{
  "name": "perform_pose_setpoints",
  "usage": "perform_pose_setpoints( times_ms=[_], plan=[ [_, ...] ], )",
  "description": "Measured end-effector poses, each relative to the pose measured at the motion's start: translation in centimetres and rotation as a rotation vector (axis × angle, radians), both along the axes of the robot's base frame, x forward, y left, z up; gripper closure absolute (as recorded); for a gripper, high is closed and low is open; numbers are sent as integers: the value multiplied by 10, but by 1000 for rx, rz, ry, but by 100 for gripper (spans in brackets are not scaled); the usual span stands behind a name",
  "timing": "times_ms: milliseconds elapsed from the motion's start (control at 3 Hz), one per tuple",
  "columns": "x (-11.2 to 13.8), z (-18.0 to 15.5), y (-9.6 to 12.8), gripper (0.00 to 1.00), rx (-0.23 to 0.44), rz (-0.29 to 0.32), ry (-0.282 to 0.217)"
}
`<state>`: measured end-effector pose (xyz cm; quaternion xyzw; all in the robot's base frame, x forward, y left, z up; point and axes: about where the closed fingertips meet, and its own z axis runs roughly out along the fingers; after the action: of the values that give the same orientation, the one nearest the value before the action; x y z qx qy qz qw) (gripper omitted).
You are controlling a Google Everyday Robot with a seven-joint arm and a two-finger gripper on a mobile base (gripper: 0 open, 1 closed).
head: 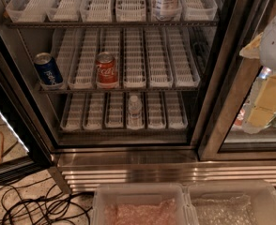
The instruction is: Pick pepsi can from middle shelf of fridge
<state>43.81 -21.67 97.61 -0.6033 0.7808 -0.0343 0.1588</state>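
The fridge (175,171) stands open in front of me, with wire racks of white plastic lanes. The pepsi can (48,70), blue with a silver top, stands upright in the leftmost lane of the middle shelf (142,89), near its front edge. A red cola can (107,70) stands two lanes to its right. My gripper (271,40) shows as a white shape at the right edge of the camera view, outside the open compartment, far right of the pepsi can and a little higher.
A large white container (166,1) stands on the top shelf and a water bottle (134,109) on the bottom shelf. A dark frame post (220,78) divides off a closed glass door (264,102). Two clear plastic bins (139,205) (236,204) sit below. Black cables (30,205) lie at floor left.
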Motion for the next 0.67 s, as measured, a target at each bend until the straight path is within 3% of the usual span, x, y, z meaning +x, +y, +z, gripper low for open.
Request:
perform_pose_setpoints(
  times_ms=[333,667],
  plan=[
    [0,0,0,0,0,0,0],
    [8,-7,6,0,24,-50,-16]
  ],
)
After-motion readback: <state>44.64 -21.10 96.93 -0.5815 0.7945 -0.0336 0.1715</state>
